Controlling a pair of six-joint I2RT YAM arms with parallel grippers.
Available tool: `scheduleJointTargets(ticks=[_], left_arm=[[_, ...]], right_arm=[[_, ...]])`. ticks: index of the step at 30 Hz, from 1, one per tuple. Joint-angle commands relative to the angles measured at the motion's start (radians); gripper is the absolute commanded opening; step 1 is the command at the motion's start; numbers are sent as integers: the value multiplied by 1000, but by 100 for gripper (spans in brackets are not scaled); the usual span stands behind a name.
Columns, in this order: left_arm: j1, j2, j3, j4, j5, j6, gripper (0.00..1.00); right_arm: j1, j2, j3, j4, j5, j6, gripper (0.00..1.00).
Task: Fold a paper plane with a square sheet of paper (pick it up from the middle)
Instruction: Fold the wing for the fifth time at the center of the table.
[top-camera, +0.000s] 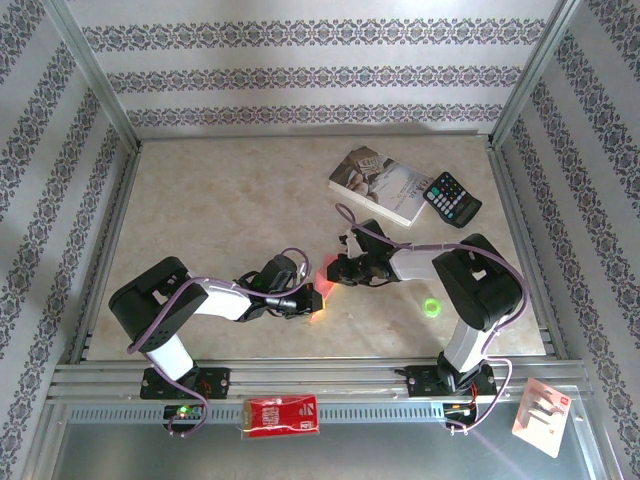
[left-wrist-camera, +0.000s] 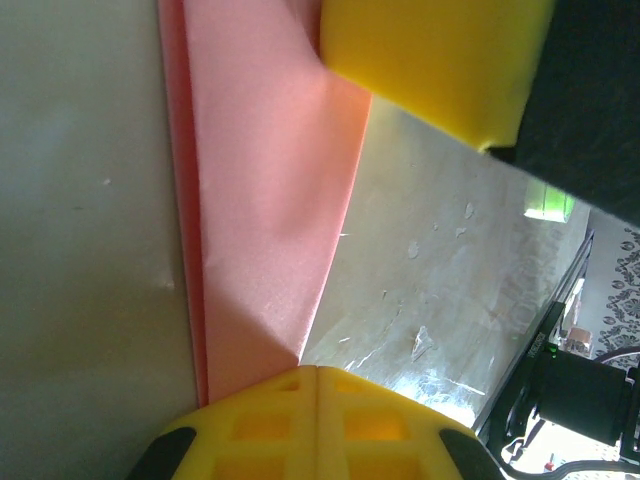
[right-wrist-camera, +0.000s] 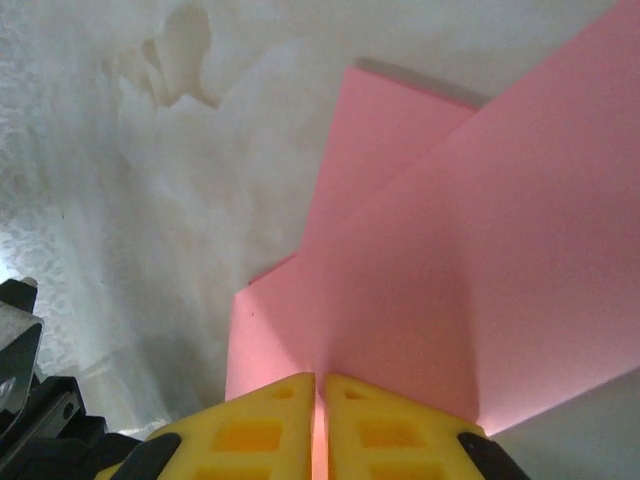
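Okay, we saw a beige marble-patterned tabletop (top-camera: 220, 200) boxed in by striped patterned wallpaper walls (top-camera: 300, 75) and an aluminium frame (top-camera: 330, 372). Two black-and-white arms reached inward over its near half, the left arm (top-camera: 175, 300) from the left and the right arm (top-camera: 480, 285) from the right, wrists almost meeting at centre. A grey-white paperback book (top-camera: 385, 185) lay flat at the far right, with a black pocket calculator (top-camera: 452, 198) at its right edge. A red rectangular packet with white print (top-camera: 282, 415) sat on the front rail between the arm bases, off the tabletop.

We found the pink-red sheet of paper (top-camera: 326, 275) between the two grippers, near the table's centre front, already creased. On the left wrist camera it (left-wrist-camera: 265, 230) ran as a long tapering strip with a layered edge on its left. On the right wrist camera it (right-wrist-camera: 480, 280) showed overlapping flaps meeting at a crease. We could not tell whether it rested on the table or hung clear.

The left gripper (left-wrist-camera: 315, 372) had its yellow fingers pressed together, with the sheet's narrow end pinched at the tips. The right gripper (right-wrist-camera: 320, 385) was still slightly open, pink paper in the slit between its fingers. A small green round object (top-camera: 432, 307) sat on the table just beside the right arm.
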Motion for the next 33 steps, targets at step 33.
scheduleJointTargets(ticks=[33], left_arm=[[-65, -126, -142, -241, 18, -56, 0]], right_arm=[[-33, 111, -29, -71, 89, -4, 9]])
